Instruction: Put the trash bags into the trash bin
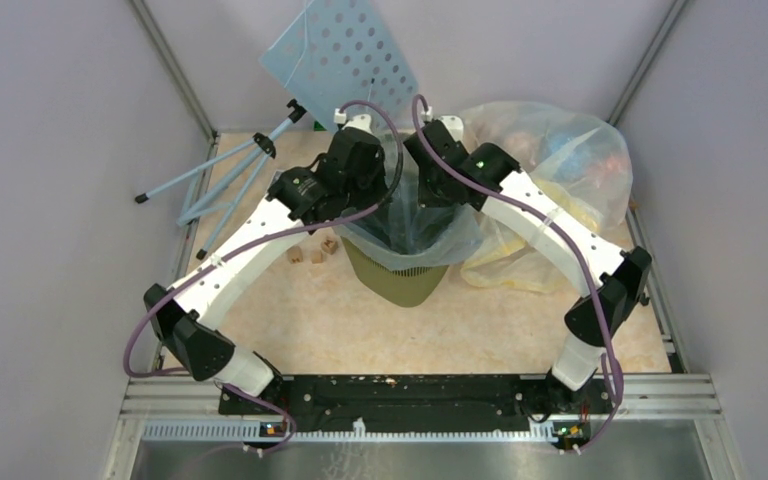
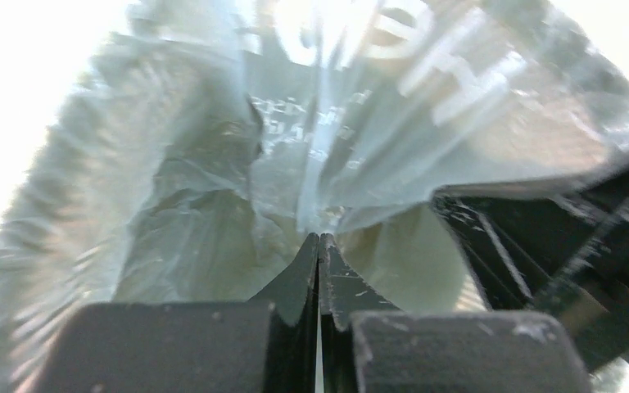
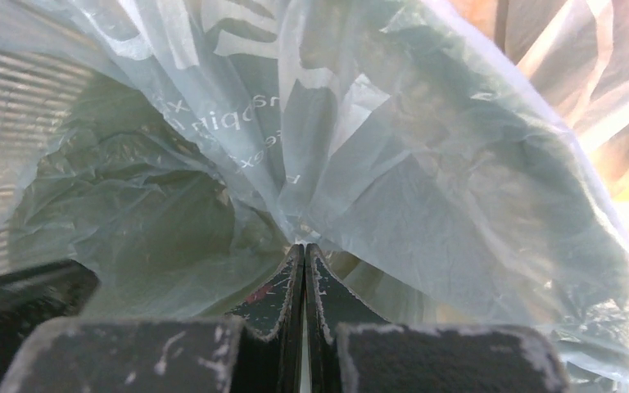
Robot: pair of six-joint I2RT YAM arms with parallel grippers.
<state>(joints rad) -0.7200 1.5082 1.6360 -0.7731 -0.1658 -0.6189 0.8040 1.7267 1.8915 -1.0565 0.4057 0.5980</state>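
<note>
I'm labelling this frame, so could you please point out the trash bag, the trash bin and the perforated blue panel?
trash bag (image 1: 438, 236): top view, plastic draped over the bin's rim.
trash bin (image 1: 400, 285): top view, bare olive wall.
perforated blue panel (image 1: 345, 55): top view, middle of its face.

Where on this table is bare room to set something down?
Bare tabletop lies between the trash bin and the black rail. The rear is crowded: the trash bag, big clear bag, tripod and wooden cubes.
</note>
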